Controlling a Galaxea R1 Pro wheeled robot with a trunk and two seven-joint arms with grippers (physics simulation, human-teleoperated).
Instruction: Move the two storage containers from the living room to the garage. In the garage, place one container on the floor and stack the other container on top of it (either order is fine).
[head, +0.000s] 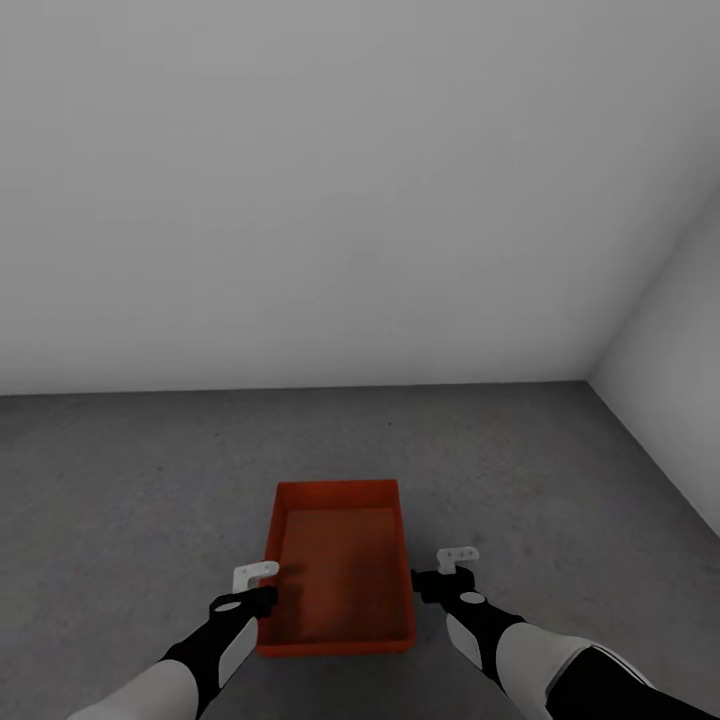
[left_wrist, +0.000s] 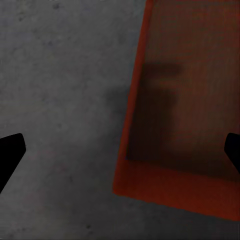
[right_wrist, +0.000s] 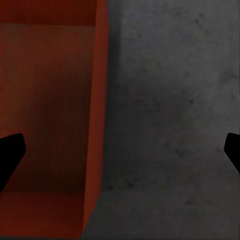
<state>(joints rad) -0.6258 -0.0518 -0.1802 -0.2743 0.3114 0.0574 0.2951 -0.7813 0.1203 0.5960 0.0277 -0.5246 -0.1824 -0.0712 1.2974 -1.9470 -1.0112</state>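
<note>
Both arms reach down either side of one orange-red storage container (head: 340, 560) (plain walls, no label or writing). It sits on the dark grey floor (head: 130, 480) near the white wall corner. Left tool (head: 252, 590) straddles its left wall, fingers spread; right tool (head: 440, 575) straddles the right wall, also spread, gripping nothing.

The head camera looks forward and down from above both arms, taking in the floor (head: 130, 480), the white walls (head: 350, 180) and the whole bin (head: 340, 560). Each of the 2 wrist cameras looks steeply down from close above, 1 at either long side of the bin. All 3 views share bin and floor.
</note>
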